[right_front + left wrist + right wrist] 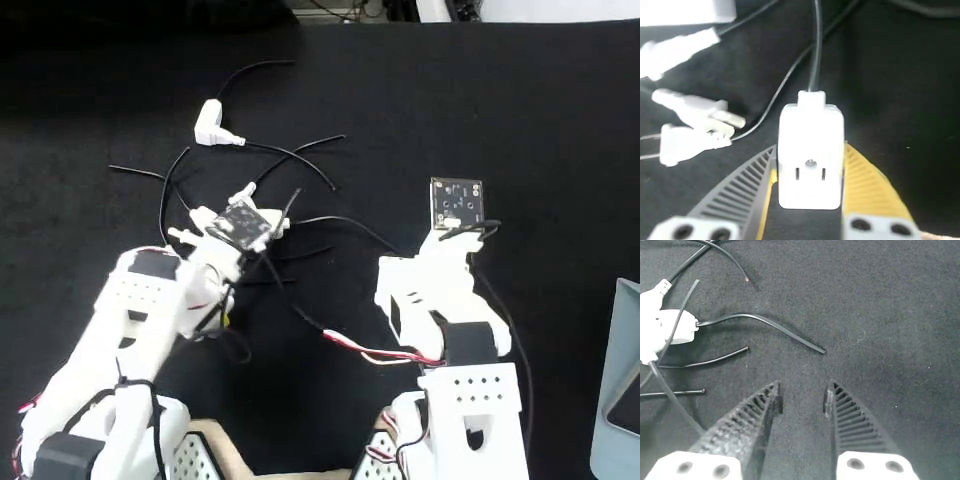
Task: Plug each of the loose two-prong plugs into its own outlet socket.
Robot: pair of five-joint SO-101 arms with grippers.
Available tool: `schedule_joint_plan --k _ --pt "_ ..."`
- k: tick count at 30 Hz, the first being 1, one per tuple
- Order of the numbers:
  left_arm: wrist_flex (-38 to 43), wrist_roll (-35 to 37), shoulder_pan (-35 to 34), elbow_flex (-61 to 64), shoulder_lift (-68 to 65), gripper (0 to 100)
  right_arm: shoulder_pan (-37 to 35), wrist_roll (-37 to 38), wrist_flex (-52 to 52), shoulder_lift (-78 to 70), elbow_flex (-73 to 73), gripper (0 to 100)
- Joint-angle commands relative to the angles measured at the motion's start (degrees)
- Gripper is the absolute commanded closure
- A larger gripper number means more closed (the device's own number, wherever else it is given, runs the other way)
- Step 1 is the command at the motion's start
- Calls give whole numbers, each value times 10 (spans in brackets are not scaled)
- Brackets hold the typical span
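left tool [810, 150]: opening around a white socket [810, 135]. one finger is at each side of the block, and its two slots face the wrist camera. the socket's black cord [815, 45] leaves the far end and runs straight ahead of the tool.

loose plugs: two white two-prong plugs lie on the black table [400, 90] just beside the left tool, level with its fingertips. the near plug [685, 142] and the far plug [697, 106] lie close together. both are apart from the socket, and neither is inserted.

right tool [802, 400]: released, with a clear gap between the two black fingers. it hangs over bare table with nothing grasped. loose black wires [765, 325] lie ahead of it with their cut ends free.

in the high view, a white connector [210, 122] with its own lead lies well beyond the left tool, apart from the other items. the two tools are well apart from each other.
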State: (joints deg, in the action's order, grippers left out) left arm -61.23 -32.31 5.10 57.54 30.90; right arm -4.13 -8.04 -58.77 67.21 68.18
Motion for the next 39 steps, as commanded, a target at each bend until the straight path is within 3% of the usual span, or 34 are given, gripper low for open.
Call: schedule_joint_plan --k 1,3,12,15,23,39 --pt "-10 -8 -46 -37 9 698 -8 -3 9 5 -4 861" --pt "-8 -9 -70 -41 9 658 -8 -3 9 5 -4 861" --pt "0 -13 -144 -104 3 662 -8 -3 10 5 -4 861" --pt "36 -13 -144 -76 2 662 -8 -3 8 5 -4 861" --pt "114 -13 -88 33 2 664 -8 -3 8 5 -4 861" --pt "116 22 62 88 10 893 -8 -3 7 5 -4 861"
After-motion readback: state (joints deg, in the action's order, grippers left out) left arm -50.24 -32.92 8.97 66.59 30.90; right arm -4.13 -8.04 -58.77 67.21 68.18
